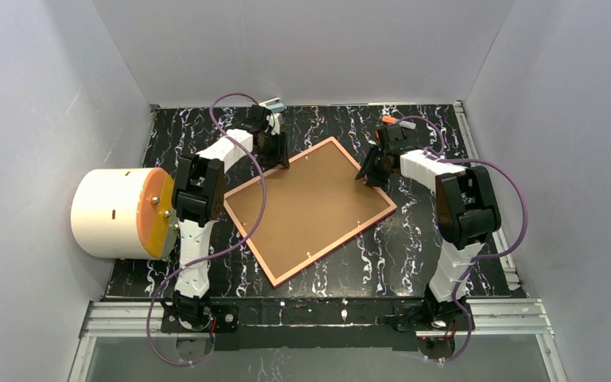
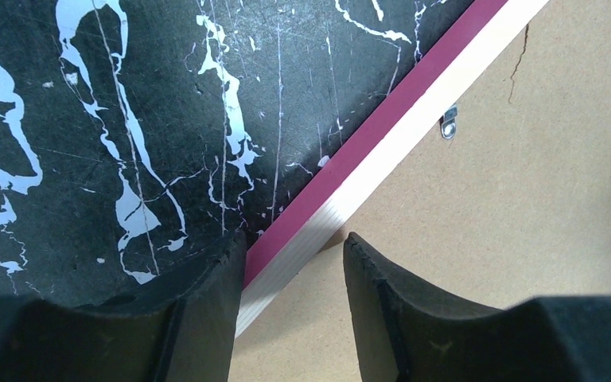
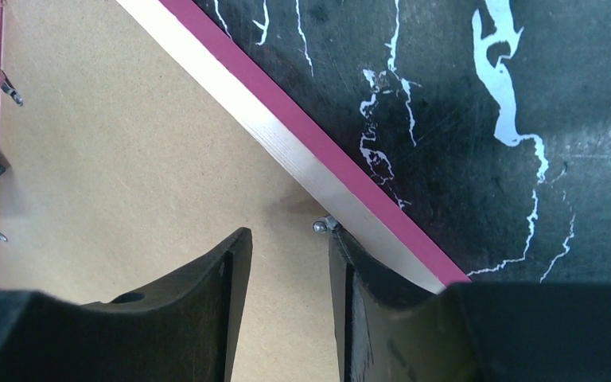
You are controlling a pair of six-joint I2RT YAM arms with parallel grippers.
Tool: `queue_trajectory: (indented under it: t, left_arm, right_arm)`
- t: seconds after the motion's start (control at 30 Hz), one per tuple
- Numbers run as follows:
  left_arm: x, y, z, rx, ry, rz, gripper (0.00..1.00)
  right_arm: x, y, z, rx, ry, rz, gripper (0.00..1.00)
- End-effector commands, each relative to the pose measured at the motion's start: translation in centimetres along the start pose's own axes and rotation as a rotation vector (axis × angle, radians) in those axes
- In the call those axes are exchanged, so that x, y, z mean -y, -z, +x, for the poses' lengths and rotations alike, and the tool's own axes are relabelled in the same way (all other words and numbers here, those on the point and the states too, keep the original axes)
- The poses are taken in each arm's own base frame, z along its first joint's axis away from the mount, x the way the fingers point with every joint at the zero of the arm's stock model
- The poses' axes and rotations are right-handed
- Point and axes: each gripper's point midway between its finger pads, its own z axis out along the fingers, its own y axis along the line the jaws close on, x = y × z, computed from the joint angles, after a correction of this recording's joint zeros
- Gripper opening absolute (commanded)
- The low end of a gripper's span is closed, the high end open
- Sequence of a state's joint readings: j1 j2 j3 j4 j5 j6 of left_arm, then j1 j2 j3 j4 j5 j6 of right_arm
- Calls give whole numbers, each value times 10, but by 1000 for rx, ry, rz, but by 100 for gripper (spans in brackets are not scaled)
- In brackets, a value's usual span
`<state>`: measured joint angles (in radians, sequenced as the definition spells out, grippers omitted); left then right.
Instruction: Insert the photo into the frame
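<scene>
The frame [image 1: 336, 247] lies face down on the black marbled table, its pale back rail up and its pink edge showing. A brown cardboard backing board [image 1: 309, 208] fills it. The photo is hidden. My left gripper [image 1: 278, 163] is open at the frame's far left edge. In the left wrist view the gripper [image 2: 294, 243] straddles the rail [image 2: 382, 167], with one finger on the table side and one over the board [image 2: 525, 199]. My right gripper [image 1: 366, 177] is open at the frame's right edge. In the right wrist view the gripper [image 3: 289, 235] is over the board [image 3: 127, 159], with its right finger by a small metal tab [image 3: 321, 227] on the rail [image 3: 286, 135].
A white cylinder with an orange end face [image 1: 115, 213] lies at the table's left edge, beside the left arm. Pale walls close in the table [image 1: 414, 247] on three sides. More metal tabs sit on the frame's inner edge [image 2: 448, 123], [image 3: 12, 89].
</scene>
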<state>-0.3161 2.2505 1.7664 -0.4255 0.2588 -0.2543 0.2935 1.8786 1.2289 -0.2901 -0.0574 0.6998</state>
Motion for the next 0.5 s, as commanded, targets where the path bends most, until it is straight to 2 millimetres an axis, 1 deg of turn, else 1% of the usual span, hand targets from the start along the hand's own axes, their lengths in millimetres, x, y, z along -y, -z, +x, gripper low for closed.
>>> queue_trajectory:
  t: [0.0,0.07,0.17,0.23,0.33,0.4,0.47]
  left_arm:
    - [7,1,11,-53,13,33,46]
    - [7,0,11,-54,13,33,45]
    - [7,-1,11,-56,13,37,45]
    - [6,-1,10,-53,14,32,45]
    - [6,1,8,-44,12,24,45]
    - [7,2,7,-42,13,27,45]
    - [9,3,8,-45,18,38,45]
  right_arm:
    - [-4,-14,-13,35,68,-36,49]
    - [-9,-15,-12,34,105,-75,49]
    - [-8,-20,-8,13,148,-84,48]
    - [-7,-18,-8,10,164,-75,48]
    - [-9,-4,-15,36,171,-67,48]
    - [-13,14,-22,64,164,-60,50]
    - [-13,29,-25,85,156,-43,52]
